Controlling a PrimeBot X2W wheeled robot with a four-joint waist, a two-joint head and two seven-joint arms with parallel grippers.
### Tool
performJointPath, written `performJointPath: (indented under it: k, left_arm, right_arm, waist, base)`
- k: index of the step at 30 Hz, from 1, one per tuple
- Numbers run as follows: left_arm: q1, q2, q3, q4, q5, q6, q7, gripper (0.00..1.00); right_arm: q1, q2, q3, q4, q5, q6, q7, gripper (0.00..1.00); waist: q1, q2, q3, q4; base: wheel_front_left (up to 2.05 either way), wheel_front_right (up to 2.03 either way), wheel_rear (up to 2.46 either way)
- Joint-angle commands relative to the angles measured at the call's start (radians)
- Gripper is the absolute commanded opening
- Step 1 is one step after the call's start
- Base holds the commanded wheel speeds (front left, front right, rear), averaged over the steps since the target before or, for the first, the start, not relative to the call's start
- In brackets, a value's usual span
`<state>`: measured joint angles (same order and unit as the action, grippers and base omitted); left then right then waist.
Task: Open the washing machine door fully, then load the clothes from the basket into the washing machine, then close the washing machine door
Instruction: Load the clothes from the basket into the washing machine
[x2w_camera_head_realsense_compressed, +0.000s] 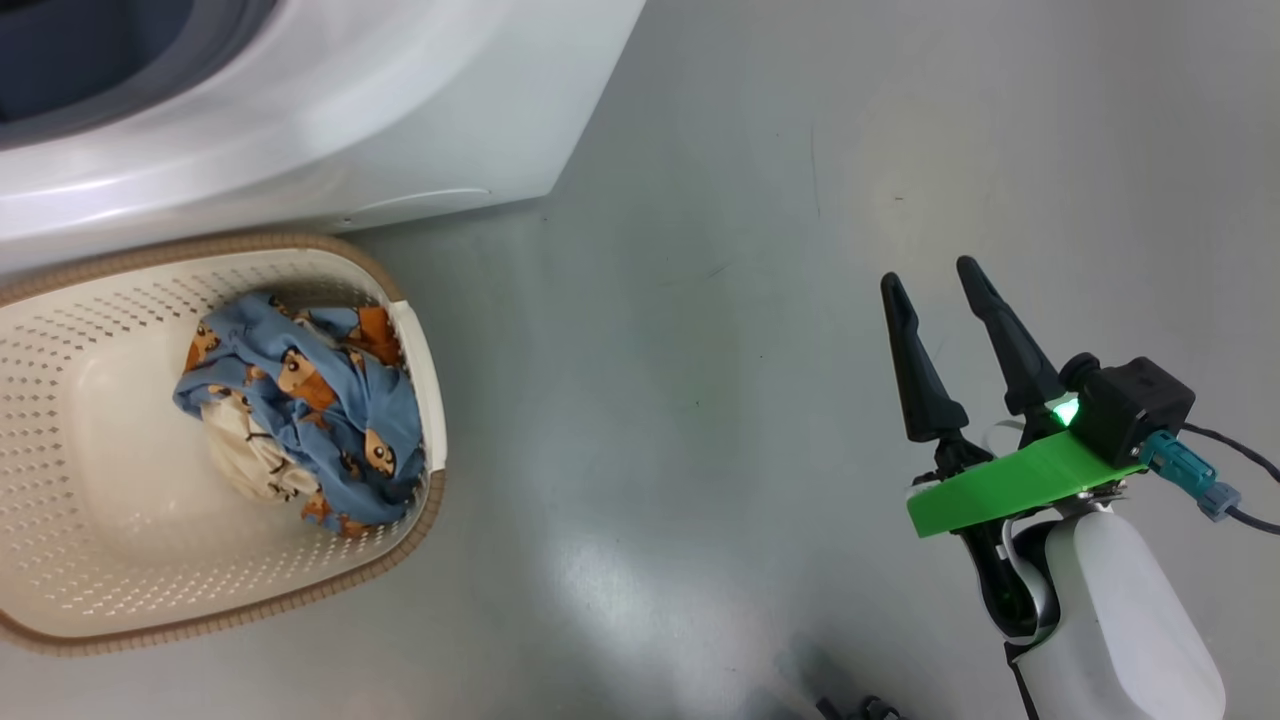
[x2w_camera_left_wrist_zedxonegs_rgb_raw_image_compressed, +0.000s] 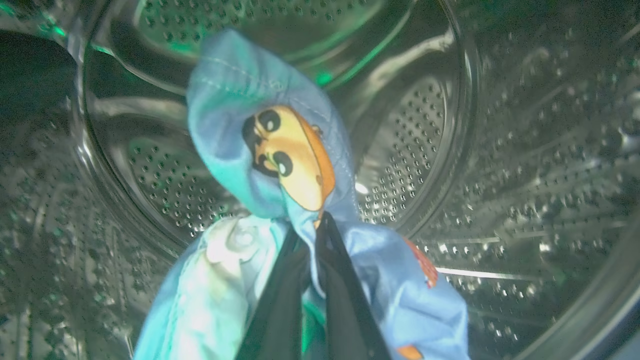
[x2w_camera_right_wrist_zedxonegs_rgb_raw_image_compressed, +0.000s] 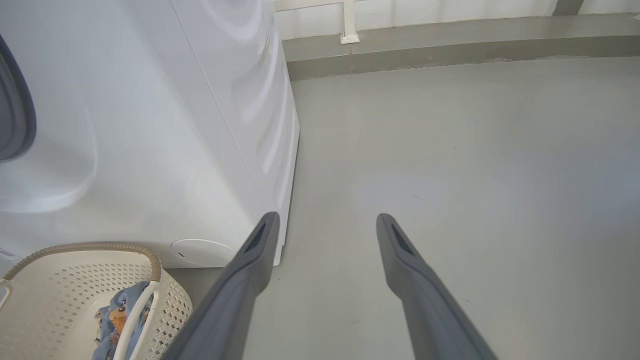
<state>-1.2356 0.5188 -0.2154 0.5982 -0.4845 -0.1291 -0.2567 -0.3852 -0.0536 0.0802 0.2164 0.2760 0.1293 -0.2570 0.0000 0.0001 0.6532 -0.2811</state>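
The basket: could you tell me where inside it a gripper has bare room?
The cream perforated plastic basket is bare across its left half, from the left wall to the blue cartoon-print clothes. The right side is crowded, with the bundle against the wall.

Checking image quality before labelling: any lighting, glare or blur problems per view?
Head view: even light, with a soft glare patch on the floor. Left wrist view: dim and green-tinted, with bright glints on the drum; the garment pinched in the left fingers is close to the lens and soft. Right wrist view: bright, washing machine pale and low-contrast, right fingers slightly blurred.
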Motion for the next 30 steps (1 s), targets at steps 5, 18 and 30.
performJointPath:
  k: [5,18,30]
  left_arm:
    - [0.048,0.033,-0.02,0.054,-0.01,-0.002,-0.005,1.0]
    - [0.069,0.02,-0.066,0.124,-0.07,-0.002,-0.005,1.0]
    - [0.18,-0.039,0.007,0.067,-0.081,-0.002,-0.005,1.0]
  right_arm:
    - [0.011,0.003,0.02,-0.02,0.006,0.001,-0.005,1.0]
    - [0.009,0.003,0.022,-0.017,0.001,0.001,-0.005,1.0]
    - [0.004,0.003,0.005,-0.021,-0.014,0.001,-0.005,1.0]
  waist:
    - [0.0,-0.0001,-0.009,0.004]
    - [0.0,-0.0001,-0.025,0.016]
    - [0.0,-0.0001,-0.037,0.047]
  base:
    - [0.0,0.0,0.0]
    - [0.0,0.0,0.0]
    - [0.0,0.0,0.0]
